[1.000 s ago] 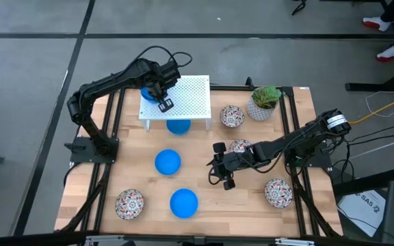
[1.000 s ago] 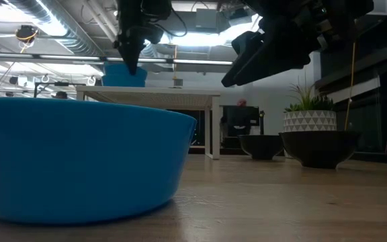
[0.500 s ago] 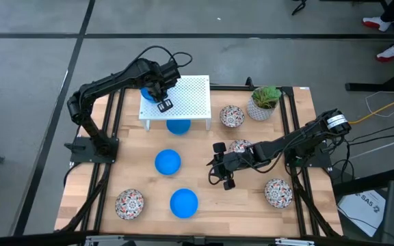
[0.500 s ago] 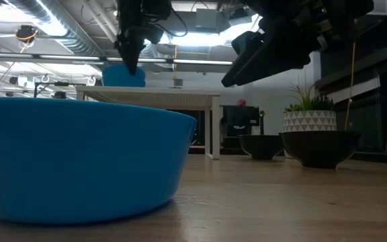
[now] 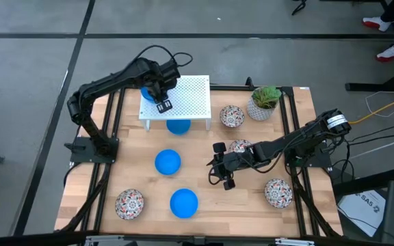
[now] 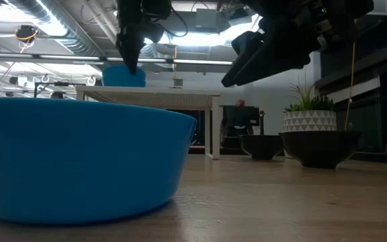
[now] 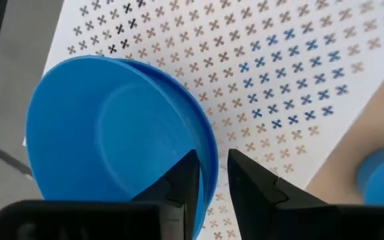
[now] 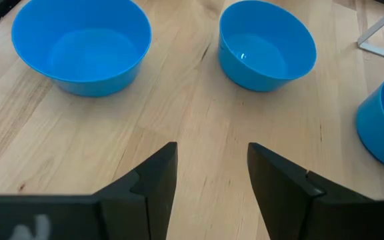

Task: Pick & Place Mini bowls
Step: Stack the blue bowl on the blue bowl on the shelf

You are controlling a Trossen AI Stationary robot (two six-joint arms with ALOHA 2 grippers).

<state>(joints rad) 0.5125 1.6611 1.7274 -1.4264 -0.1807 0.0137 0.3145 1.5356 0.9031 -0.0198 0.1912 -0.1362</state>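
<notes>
Blue bowl [image 7: 119,140]: sits on the white perforated rack [image 5: 187,96], at its far left corner by the table's far edge.
Left gripper [image 7: 209,175]: fingers straddle the bowl's rim wall, narrowly parted with a small gap; no firm clamp visible.
Right gripper [image 8: 209,167]: wide apart, empty, hovering over mid-table wood near two blue bowls.
Handling (judged): thin, stiff, light, smooth and likely slippery.
Hold point: pinch rim wall, one finger inside, one outside.
Risk: tips if released off-level.
</notes>
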